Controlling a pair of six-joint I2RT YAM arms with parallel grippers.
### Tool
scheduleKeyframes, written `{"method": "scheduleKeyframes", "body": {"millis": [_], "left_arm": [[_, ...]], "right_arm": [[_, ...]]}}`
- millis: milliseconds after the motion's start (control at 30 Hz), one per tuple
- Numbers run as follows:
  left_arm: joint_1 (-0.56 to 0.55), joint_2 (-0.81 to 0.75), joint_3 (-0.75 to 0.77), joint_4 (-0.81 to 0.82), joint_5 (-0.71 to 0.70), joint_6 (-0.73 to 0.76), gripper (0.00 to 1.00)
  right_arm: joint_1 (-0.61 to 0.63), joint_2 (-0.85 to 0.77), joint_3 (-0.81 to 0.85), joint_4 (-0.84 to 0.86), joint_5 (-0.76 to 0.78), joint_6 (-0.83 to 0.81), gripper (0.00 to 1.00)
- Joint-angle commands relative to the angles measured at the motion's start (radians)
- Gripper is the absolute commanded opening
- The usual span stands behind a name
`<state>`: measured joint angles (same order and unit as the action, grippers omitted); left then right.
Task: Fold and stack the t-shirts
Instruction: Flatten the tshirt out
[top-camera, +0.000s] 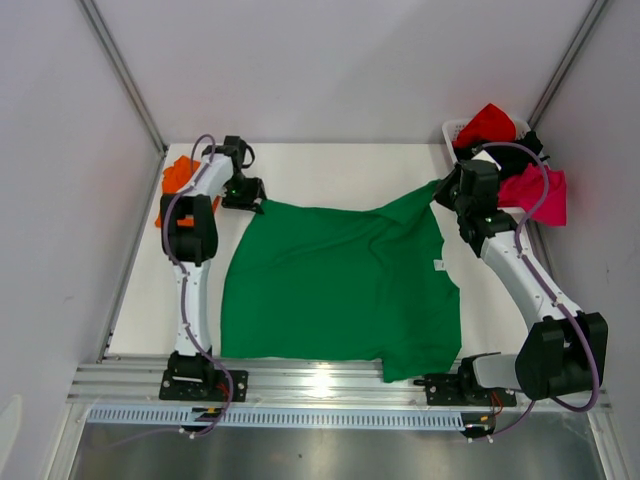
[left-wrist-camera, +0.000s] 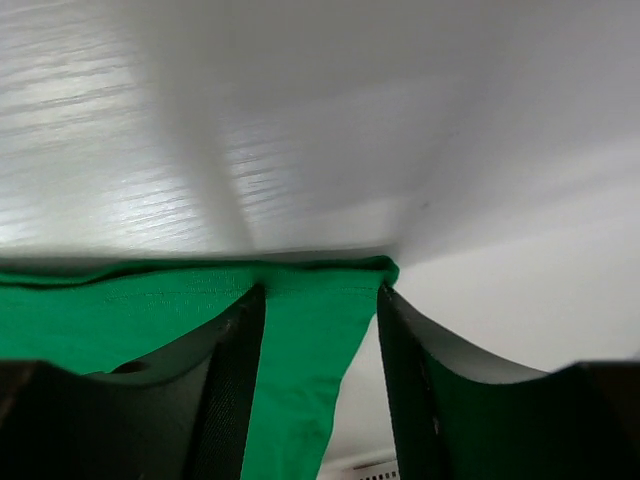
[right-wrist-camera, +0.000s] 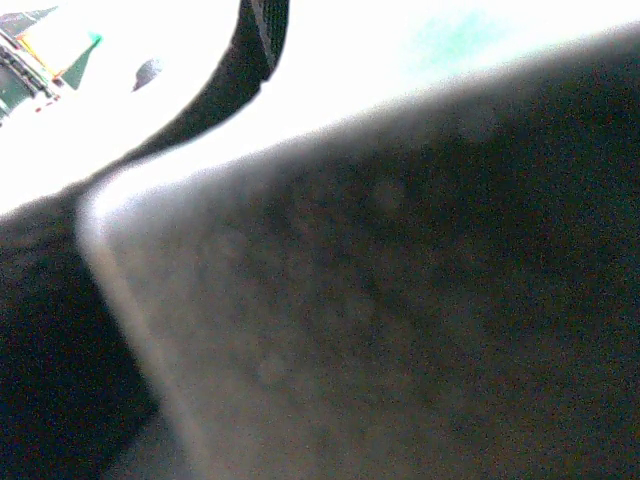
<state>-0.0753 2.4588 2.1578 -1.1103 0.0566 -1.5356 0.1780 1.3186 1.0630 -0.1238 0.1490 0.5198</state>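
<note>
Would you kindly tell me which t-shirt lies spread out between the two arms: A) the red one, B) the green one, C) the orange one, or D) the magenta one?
B: the green t-shirt is spread wide between the arms, while the orange t-shirt sits bunched at the far left, and the red t-shirt and magenta t-shirt are heaped at the far right.

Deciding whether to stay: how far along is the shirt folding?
Done: perhaps the orange t-shirt, aside far left; folded or not, unclear. In hand: the green t-shirt lies spread, unfolded, the right gripper pinching its far corner, the left gripper open over the other. Remaining: folding it, plus red shirt, black shirt and magenta shirt at the basket.
</note>
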Motion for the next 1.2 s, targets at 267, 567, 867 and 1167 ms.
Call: {"method": "scheduleKeyframes", "body": {"millis": [267, 567, 867, 1167], "left_arm": [[-0.006, 0.019, 0.086, 0.073, 0.002, 0.016, 0.53], [-0.006, 0.015, 0.083, 0.080, 0.002, 0.022, 0.54], [-0.006, 0.051, 0.131, -0.063, 0.047, 0.057, 0.50], [-0.004, 0.086, 0.198, -0.152, 0.058, 0.068, 0.45]], "right_arm": [[-0.009, 0.002, 0.038, 0.023, 0.004, -0.012, 0.03], [-0.009, 0.005, 0.040, 0.023, 0.004, -0.007, 0.03], [-0.009, -0.013, 0.061, 0.013, -0.006, 0.002, 0.03], [-0.011, -0.068, 0.051, -0.005, 0.006, -0.007, 0.03]]}}
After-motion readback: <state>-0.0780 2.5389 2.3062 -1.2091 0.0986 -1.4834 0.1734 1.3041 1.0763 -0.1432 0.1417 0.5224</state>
